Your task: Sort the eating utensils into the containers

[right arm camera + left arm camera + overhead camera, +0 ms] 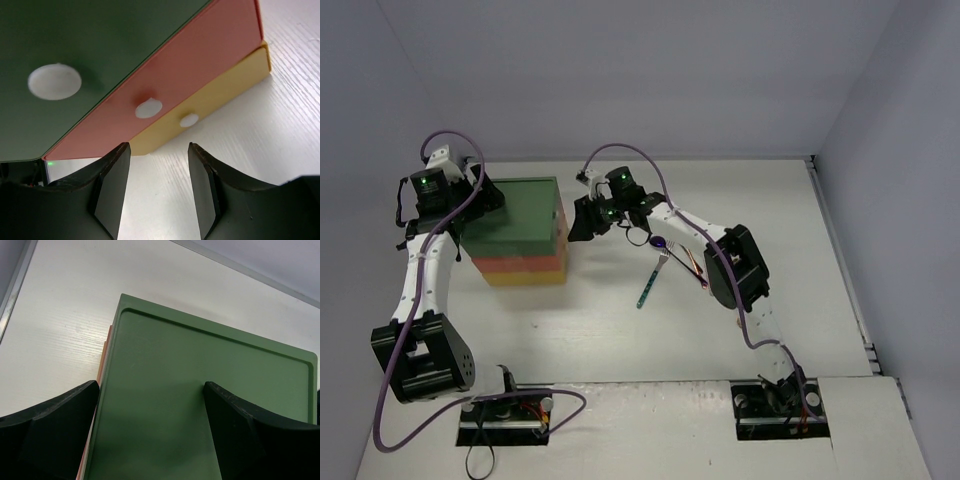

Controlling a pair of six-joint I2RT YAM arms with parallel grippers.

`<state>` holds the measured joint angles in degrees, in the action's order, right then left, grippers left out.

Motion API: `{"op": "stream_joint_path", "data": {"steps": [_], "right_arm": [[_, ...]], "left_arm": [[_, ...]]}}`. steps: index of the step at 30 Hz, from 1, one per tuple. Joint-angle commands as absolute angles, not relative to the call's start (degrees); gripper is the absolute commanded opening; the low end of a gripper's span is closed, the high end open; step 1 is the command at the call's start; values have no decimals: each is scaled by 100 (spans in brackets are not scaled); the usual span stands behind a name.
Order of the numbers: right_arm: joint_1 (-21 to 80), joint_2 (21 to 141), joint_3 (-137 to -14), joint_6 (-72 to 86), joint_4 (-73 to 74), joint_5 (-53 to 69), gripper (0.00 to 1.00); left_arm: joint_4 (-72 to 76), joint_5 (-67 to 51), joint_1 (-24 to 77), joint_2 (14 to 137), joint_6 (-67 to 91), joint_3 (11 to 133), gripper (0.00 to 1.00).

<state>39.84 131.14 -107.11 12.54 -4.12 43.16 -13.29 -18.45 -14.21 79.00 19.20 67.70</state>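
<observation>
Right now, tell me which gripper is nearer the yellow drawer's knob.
Right. The right gripper faces the knob from the drawer fronts' side; the left gripper is above the green top.

Table [620, 335] seen from above-behind; drawer unit [515, 215] shared: top framed close by left wrist, fronts by right wrist.
</observation>
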Motion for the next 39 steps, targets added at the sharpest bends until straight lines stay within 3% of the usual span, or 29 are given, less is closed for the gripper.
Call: {"op": "stream_joint_path", "data": {"steps": [1, 19, 33, 39], "right_arm": [[4008, 13191, -11298, 991, -746, 4824, 48], [4100, 13807, -12124, 1013, -765, 5297, 49], [4122, 13982, -12369, 947, -792, 5811, 42], [4120, 13958, -12474, 879, -783, 5866, 45]], "left_arm": [[-1378, -2241, -1389, 8068, 1626, 6679, 82], [-1439, -2195, -1380, 8139, 1626, 6697, 82], [-1479, -2197, -1380, 8140, 1635, 6697, 82], [-1511, -2190, -1380, 8155, 1635, 6714, 82]]}}
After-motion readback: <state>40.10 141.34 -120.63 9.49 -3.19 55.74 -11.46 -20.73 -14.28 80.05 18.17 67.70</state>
